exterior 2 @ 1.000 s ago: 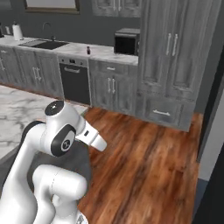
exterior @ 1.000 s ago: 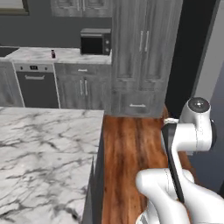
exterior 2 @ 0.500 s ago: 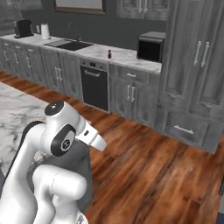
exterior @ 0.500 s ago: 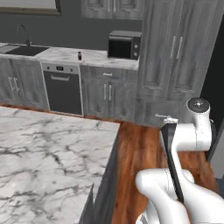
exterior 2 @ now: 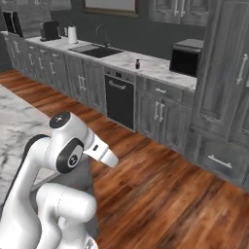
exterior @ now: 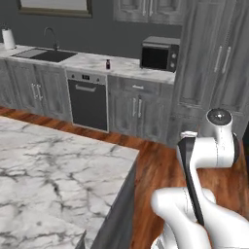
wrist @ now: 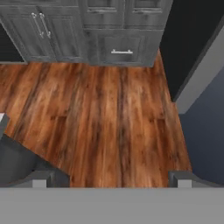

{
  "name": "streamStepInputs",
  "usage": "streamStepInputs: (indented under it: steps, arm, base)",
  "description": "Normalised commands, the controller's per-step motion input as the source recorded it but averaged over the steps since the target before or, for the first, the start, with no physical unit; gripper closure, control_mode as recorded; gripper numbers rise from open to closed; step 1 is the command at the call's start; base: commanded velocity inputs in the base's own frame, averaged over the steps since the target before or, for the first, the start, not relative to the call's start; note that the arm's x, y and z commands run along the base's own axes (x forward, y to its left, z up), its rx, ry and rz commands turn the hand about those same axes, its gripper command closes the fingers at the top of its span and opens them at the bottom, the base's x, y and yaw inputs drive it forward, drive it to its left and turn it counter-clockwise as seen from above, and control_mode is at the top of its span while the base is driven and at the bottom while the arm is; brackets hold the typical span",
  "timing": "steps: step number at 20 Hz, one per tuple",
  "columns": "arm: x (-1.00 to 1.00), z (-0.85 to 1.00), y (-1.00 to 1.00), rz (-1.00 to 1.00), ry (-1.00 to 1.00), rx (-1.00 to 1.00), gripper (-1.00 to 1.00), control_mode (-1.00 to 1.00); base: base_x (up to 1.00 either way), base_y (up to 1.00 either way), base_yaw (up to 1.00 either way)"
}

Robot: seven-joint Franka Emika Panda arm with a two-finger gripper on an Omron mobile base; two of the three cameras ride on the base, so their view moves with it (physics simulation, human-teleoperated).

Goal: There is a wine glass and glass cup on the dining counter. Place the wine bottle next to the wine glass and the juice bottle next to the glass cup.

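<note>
- Gripper [wrist: 112, 177] hangs empty over bare wood floor, jaws spread wide
- Dining counter [exterior: 44, 175] lies to the arm's left; bottles and glasses aren't visible on its near corner

The dining counter [exterior: 53, 180] lies left of the arm [exterior: 209, 160], its corner nearest the wood floor [exterior 2: 160, 199]. Beyond that floor, the sink counter [exterior: 92, 62] runs along the back wall. On the sink counter, the sink [exterior: 46, 55] sits toward the left end, a small bottle [exterior: 108, 64] stands right of the sink, and the microwave [exterior: 159, 53] stands further right. The oven [exterior: 87, 101] sits below the sink counter, between sink and bottle. Tall cabinets [exterior: 214, 68] rise right of the microwave.
</note>
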Motion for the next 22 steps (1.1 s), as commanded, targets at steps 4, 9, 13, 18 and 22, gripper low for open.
streamStepInputs:
  steps: [4, 9, 13, 18, 22]
  arm:
    - [0.0, 0.0, 0.0, 0.0, 0.0, 0.0, -1.0, 1.0]
    - [0.0, 0.0, 0.0, 0.0, 0.0, 0.0, -1.0, 1.0]
    - [0.0, 0.0, 0.0, 0.0, 0.0, 0.0, -1.0, 1.0]
    - [0.0, 0.0, 0.0, 0.0, 0.0, 0.0, -1.0, 1.0]
    - [0.0, 0.0, 0.0, 0.0, 0.0, 0.0, -1.0, 1.0]
  base:
    - [0.64, -0.46, 0.21]
    - [0.6, -0.47, 0.22]
    - [0.57, -0.46, 0.25]
    - [0.55, -0.44, 0.28]
    - [0.54, -0.45, 0.28]
